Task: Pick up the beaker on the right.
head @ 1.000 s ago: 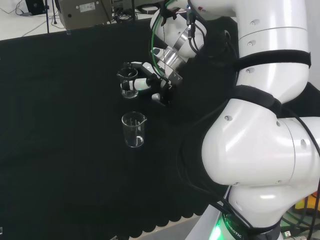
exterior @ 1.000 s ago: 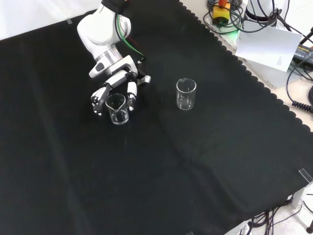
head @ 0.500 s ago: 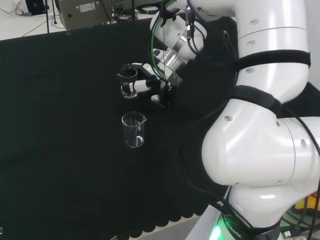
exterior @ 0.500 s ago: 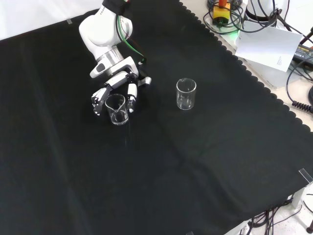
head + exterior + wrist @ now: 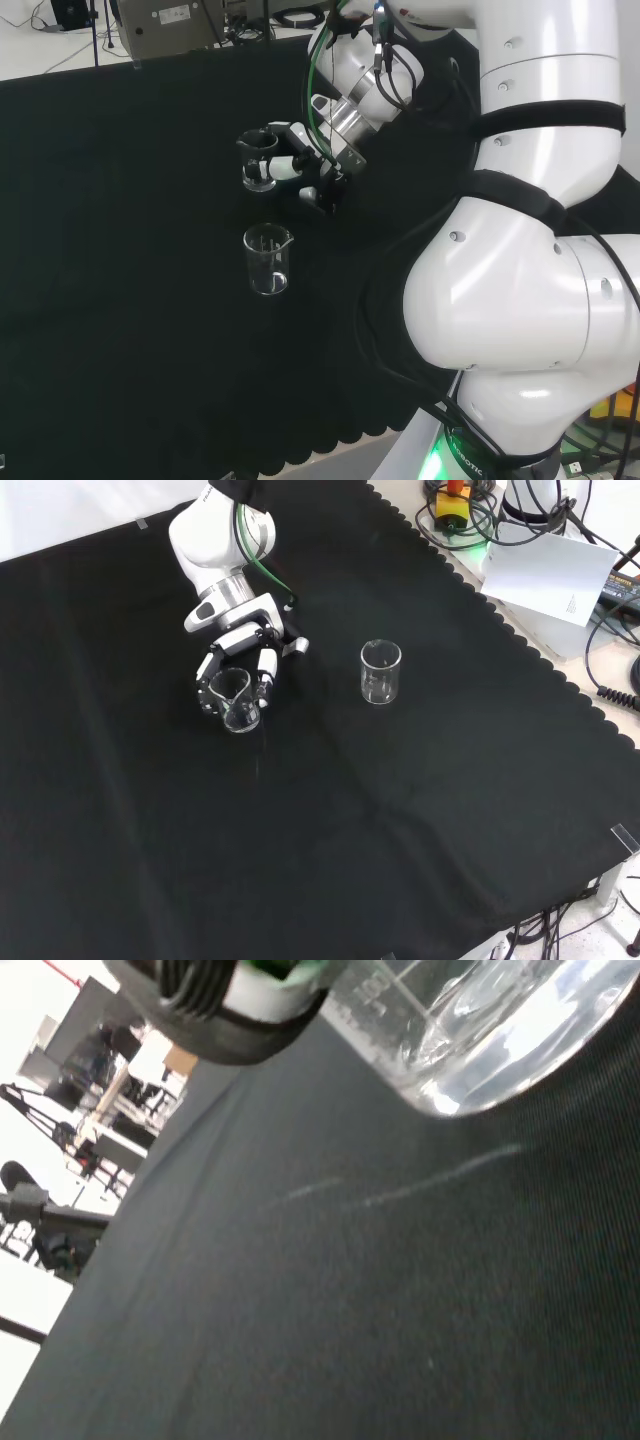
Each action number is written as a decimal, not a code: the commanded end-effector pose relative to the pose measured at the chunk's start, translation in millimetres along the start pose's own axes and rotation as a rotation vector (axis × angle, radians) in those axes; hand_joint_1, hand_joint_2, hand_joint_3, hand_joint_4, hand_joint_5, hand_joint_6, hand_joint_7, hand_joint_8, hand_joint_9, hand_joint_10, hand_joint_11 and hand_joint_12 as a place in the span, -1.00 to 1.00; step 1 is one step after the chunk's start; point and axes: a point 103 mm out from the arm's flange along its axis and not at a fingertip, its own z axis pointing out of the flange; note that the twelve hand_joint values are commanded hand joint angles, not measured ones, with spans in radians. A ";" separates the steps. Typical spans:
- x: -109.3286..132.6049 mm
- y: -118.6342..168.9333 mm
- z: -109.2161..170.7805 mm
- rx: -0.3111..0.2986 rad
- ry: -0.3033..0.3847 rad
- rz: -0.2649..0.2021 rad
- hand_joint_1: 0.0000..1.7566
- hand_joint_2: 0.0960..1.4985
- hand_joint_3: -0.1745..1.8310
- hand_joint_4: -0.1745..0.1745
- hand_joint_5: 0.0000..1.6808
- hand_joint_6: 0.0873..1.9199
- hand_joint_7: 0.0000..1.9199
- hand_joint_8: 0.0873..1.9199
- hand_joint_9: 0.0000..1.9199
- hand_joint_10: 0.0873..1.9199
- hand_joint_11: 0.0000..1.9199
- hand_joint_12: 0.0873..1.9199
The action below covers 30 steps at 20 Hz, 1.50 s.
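We have our hand (image 5: pixel 238 675) curled around the beaker (image 5: pixel 236 698) from the side, leaving its mouth clear. It tilts just above the table (image 5: pixel 330 810), well apart from the second beaker (image 5: pixel 380 672).

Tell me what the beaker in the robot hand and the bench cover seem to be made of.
The small clear beaker held by the robot hand: looks like glass, possibly clear plastic; see-through wall, bright glints, printed graduation marks in the wrist view. The black bench cover: woven cloth, matte, with fine weave, soft creases and a scalloped edge.
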 end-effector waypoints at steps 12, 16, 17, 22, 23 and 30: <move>43.4 -10.8 -81.2 -0.014 -0.284 -0.078 0.50 0.31 -1.00 -0.82 0.67 -0.90 0.70 -1.00 0.65 -0.62 0.43 -0.50; 53.7 -27.8 -91.3 -0.008 -0.307 -0.078 0.51 0.31 -1.00 -0.86 0.71 -0.99 0.71 -1.00 0.63 -0.53 0.40 -0.49; 56.4 -33.3 -94.5 -0.009 -0.309 -0.078 0.51 0.30 -1.00 -0.88 0.72 -1.00 0.71 -1.00 0.62 -0.50 0.39 -0.49; 71.0 -60.1 -114.1 -0.014 -0.311 -0.082 0.51 0.30 -1.00 -0.90 0.74 -1.00 0.71 -1.00 0.62 -0.46 0.38 -0.48; 74.7 -66.2 -117.8 -0.017 -0.312 -0.084 0.51 0.30 -1.00 -0.90 0.74 -1.00 0.71 -1.00 0.61 -0.46 0.38 -0.48; 89.4 -111.2 -127.4 -0.030 -0.317 -0.082 0.51 0.30 -1.00 -0.91 0.73 -1.00 0.71 -1.00 0.59 -0.39 0.36 -0.46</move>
